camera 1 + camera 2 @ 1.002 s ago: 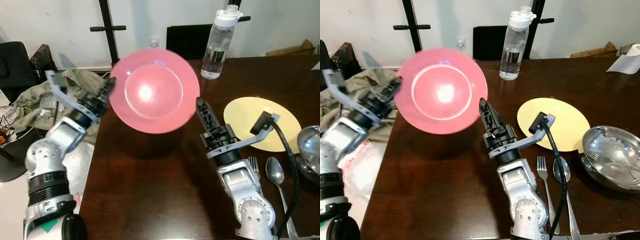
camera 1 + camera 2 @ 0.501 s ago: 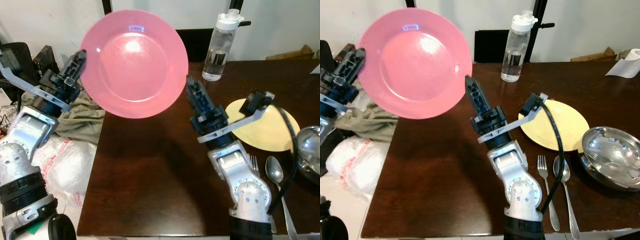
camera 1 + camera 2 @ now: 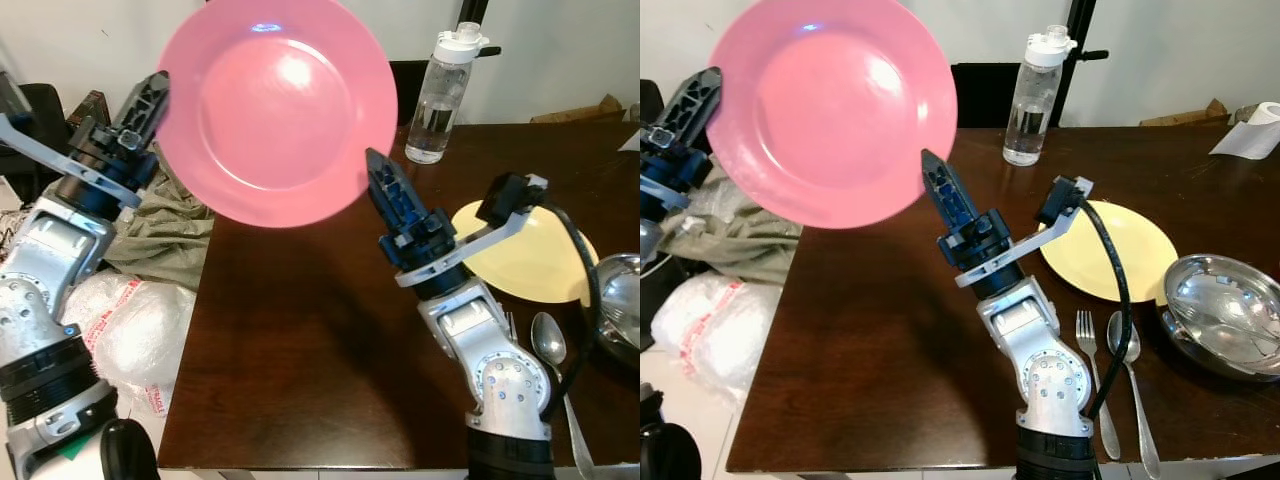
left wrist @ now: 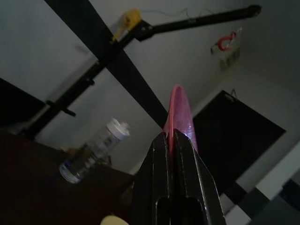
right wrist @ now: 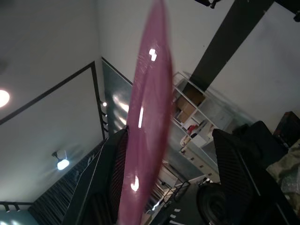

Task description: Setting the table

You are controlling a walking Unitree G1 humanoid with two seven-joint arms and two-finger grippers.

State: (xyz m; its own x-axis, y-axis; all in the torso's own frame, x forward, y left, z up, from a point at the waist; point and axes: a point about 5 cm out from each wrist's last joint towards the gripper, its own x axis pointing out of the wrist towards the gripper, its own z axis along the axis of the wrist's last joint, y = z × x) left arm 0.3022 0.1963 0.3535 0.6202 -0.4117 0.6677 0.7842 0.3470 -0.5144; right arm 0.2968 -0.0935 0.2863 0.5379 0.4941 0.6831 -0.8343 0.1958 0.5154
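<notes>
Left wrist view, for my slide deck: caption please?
Left gripper shut on the pink plate, edge-on, water bottle behind.

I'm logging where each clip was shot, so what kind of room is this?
Probably a lab or workshop, though a dark wooden table carries a flat yellow plate, a metal fork, a spoon and a steel bowl.

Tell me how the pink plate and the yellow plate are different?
The pink plate is up in the air, tilted to face the camera, while the yellow plate lies flat on the table. The left gripper pinches the pink plate's rim; nothing holds the yellow one. Their colours differ too. Both are round.
</notes>
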